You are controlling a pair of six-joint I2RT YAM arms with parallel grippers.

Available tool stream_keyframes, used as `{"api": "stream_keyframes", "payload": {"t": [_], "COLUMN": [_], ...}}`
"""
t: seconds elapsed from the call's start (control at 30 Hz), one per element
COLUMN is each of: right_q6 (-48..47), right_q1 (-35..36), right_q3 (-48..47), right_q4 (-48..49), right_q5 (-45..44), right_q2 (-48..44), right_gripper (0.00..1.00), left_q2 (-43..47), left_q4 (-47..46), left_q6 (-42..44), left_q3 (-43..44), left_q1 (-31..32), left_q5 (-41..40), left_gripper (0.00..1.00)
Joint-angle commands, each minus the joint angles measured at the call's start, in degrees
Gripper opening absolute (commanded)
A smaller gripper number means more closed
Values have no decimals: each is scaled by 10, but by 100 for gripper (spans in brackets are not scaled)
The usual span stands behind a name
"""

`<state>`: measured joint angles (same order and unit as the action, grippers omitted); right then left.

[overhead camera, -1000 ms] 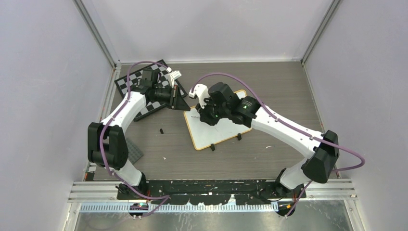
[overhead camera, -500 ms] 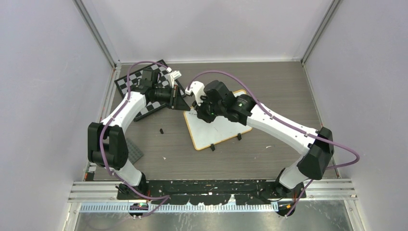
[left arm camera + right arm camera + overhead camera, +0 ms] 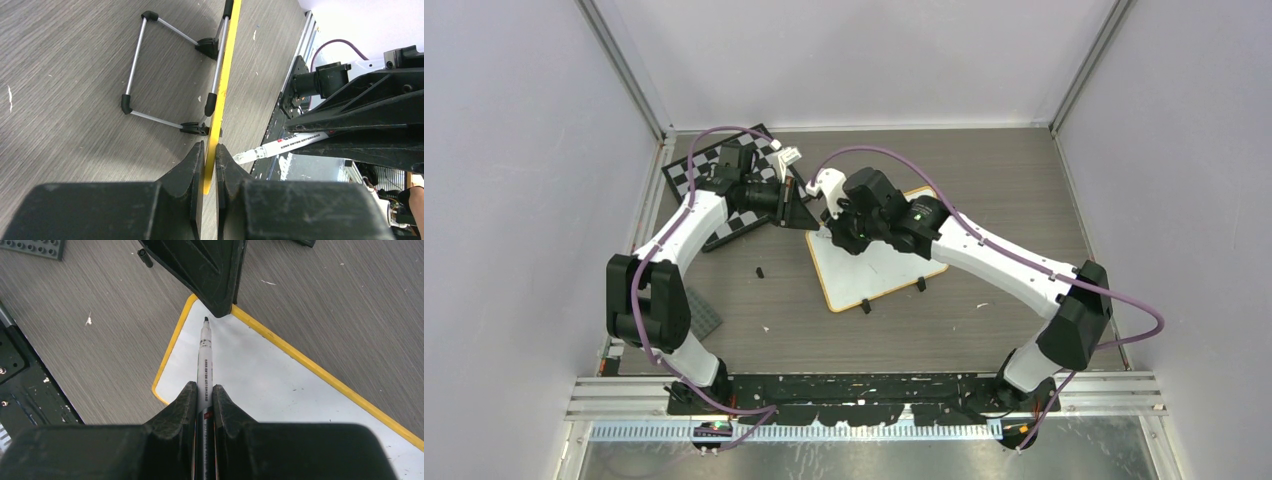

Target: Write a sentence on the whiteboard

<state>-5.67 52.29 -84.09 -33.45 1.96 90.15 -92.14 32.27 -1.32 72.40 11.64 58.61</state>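
Yellow-rimmed whiteboard (image 3: 876,268) sits pretty much mid-frame in the top view, on the grey wood-grain tabletop (image 3: 994,180), skewed a bit to the frame edges. Left gripper (image 3: 210,150) is pinched tight on the board's rim at its upper-left corner. In the left wrist view the yellow edge runs right between the two fingers, and the board's wire stand (image 3: 134,60) shows off to the left of it.

Right gripper (image 3: 204,390) is clamped on a white marker (image 3: 205,347). In its own wrist view the marker points up the frame, black tip just beside the left gripper's finger at that same corner of the board. Honestly can't tell if the tip is actually touching the white surface or sitting a hair off it.

Chessboard (image 3: 707,172) is in the upper left of the top view, partly under the left arm. There's also a small black bit (image 3: 759,271) lying on the tabletop left of the whiteboard.
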Motion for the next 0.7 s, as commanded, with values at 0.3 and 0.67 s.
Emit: {"api": "stream_keyframes", "payload": {"t": [0.3,0.67], "right_q6": [7,8], "right_q1": [3,3], "right_q3": [-25,4], "right_q4": [29,34], "right_q5": [-11,-8], "right_q2": [15,3], "right_gripper": [0,0], "left_q2": [13,4], "left_q4": [0,7], "left_q6": [9,12], "left_q3": [-7,0], "left_q1": [2,3], "left_q5": [-2,-4], "left_gripper": [0,0]}}
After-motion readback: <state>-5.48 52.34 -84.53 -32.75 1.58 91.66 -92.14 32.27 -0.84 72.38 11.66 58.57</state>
